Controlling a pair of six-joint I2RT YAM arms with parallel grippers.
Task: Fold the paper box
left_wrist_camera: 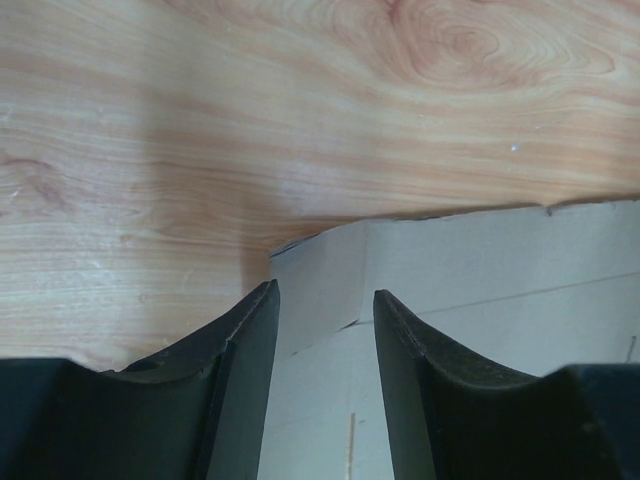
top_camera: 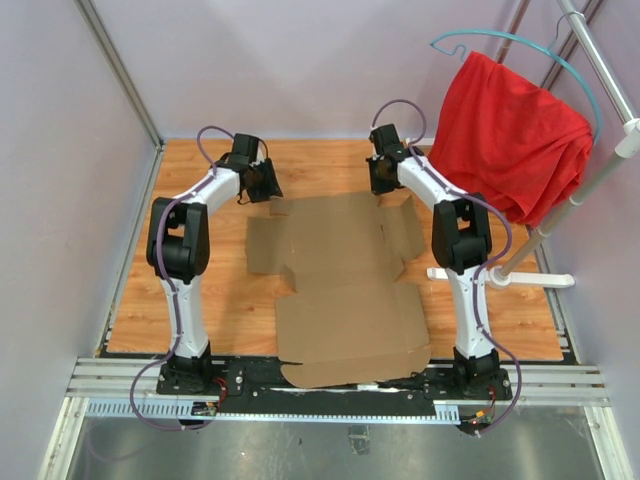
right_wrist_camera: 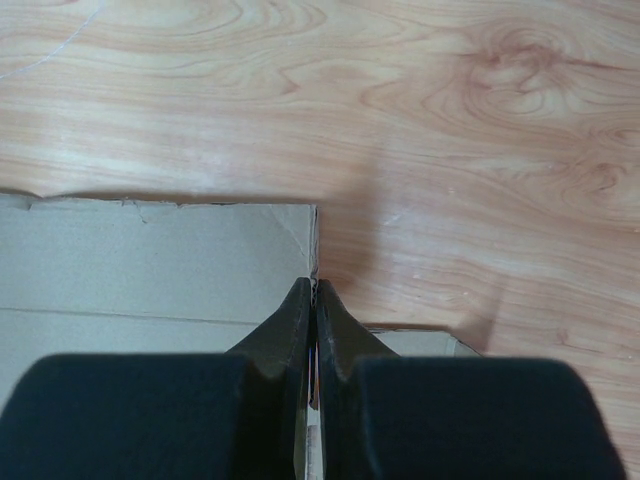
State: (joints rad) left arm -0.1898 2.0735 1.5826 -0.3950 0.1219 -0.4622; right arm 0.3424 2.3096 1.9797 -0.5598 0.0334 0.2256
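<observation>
The paper box (top_camera: 340, 290) is a large flat brown cardboard cut-out lying on the wooden table (top_camera: 210, 300), reaching from the near edge to the far middle. My left gripper (top_camera: 268, 190) is open at its far left corner. In the left wrist view the gripper (left_wrist_camera: 325, 290) has its fingers either side of a corner flap of the box (left_wrist_camera: 500, 270). My right gripper (top_camera: 383, 186) is at the far right corner. In the right wrist view the gripper (right_wrist_camera: 313, 286) is shut on an upright edge of the box (right_wrist_camera: 160, 260).
A red cloth (top_camera: 510, 135) hangs on a teal hanger (top_camera: 520, 42) from a white rack (top_camera: 560, 210) at the back right, with the rack's foot (top_camera: 500, 277) on the table. Pale walls enclose the table. A metal rail (top_camera: 330, 385) runs along the near edge.
</observation>
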